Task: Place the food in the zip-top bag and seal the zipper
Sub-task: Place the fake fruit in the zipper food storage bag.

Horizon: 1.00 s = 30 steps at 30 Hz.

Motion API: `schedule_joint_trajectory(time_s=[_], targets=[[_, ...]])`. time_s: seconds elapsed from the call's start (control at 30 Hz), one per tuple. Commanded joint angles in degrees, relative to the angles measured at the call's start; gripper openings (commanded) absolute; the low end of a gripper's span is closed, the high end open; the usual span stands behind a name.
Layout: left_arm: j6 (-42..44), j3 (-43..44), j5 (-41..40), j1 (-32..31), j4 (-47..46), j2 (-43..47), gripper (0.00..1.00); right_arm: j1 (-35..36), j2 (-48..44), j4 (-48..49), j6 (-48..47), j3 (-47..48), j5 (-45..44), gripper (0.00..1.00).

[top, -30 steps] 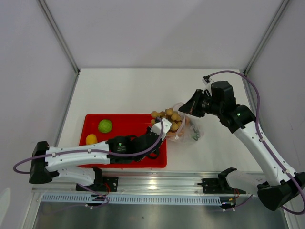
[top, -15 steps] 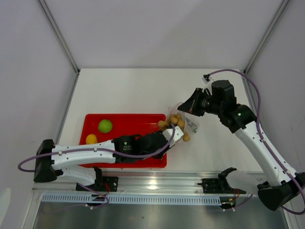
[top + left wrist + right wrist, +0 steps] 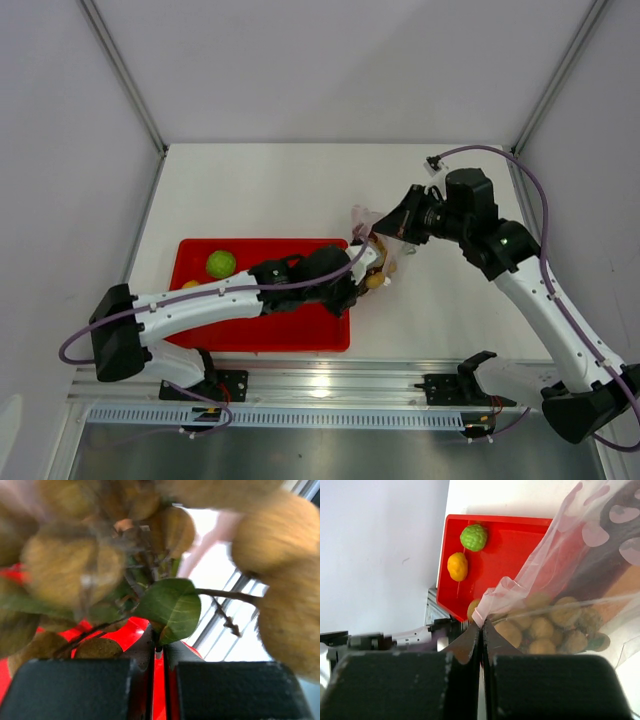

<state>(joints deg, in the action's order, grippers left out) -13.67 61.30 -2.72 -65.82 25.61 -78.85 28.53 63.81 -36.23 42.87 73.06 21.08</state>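
Observation:
My right gripper [image 3: 388, 232] [image 3: 481, 626] is shut on the crumpled pinkish mouth edge of the clear zip-top bag [image 3: 372, 226] [image 3: 580, 550] and holds it up beside the red tray. My left gripper [image 3: 366, 260] [image 3: 159, 652] is shut on the leafy stem of the cluster of tan balls [image 3: 377, 279] [image 3: 65, 565], right at the bag's mouth. The right wrist view shows tan balls [image 3: 540, 628] through the plastic, with a brown slab with a tan edge [image 3: 620, 587] behind them. The green ball [image 3: 221, 263] [image 3: 473, 537] and yellow-orange ball [image 3: 457, 566] lie in the tray.
The red tray [image 3: 290, 330] [image 3: 520, 540] sits at the near left, and my left arm [image 3: 220, 300] stretches across it. White walls and metal posts close in the table; a metal rail [image 3: 330, 385] runs along the near edge.
My left arm has moved slightly right and down, lowering the tan cluster at the bag's mouth. The bag now stands higher and more bunched. The right arm has barely moved.

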Motion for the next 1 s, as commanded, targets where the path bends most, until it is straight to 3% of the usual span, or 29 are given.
schedule_joint_trajectory(time_s=[0.0, 0.33, 0.63, 0.97], targets=[[-6.80, 1.19, 9.04, 4.11, 0.94, 2.82, 0.01, 0.21, -2.81, 3.27, -0.25, 1.48, 2.30, 0.00], [-13.13, 15.24, 12.30, 5.97, 12.61, -4.37, 0.01, 0.47, -3.69, 4.32, 0.28, 0.24, 3.18, 0.00], [-16.12, 18.06, 9.84, 5.62, 14.47, -7.89, 0.00, 0.91, -3.25, 5.73, 0.02, -1.34, 3.44, 0.00], [-16.83, 20.09, 8.96, 2.11, 15.88, -9.04, 0.03, 0.91, -0.36, 5.55, 0.46, -0.55, -5.43, 0.00]])
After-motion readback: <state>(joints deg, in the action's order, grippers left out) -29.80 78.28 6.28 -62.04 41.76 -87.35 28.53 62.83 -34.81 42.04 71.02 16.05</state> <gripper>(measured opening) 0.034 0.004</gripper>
